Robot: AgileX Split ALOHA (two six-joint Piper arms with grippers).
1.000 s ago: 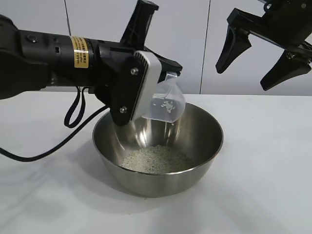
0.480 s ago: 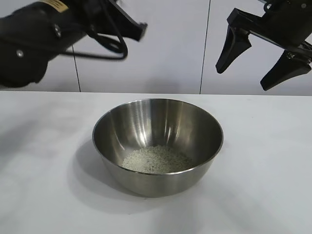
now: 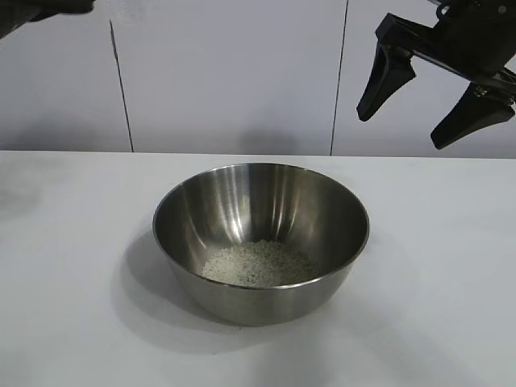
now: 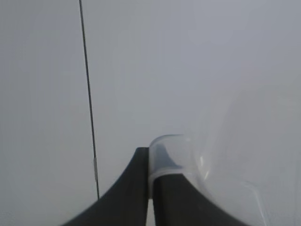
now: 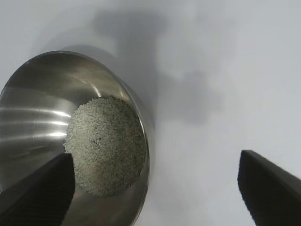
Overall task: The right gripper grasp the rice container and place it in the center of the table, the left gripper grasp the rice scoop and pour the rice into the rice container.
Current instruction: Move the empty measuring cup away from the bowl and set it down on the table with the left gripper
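1. Nothing stands between the bowl [image 3: 260,242] and either gripper; a panelled wall [image 3: 234,76] rises behind it.
2. The bowl, shiny steel, sits mid-table [image 3: 64,322] with a rice [image 3: 258,264] heap in its bottom.
3. Right gripper [image 3: 435,101] hangs spread and empty above the bowl's right.
4. Left gripper [image 4: 148,157], away from the bowl, is clenched on the clear scoop [image 4: 188,174].

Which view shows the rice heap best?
The right wrist view: it looks down on the whole rice heap in the steel bowl. The exterior view shows it at a low slant. The left wrist view shows none.
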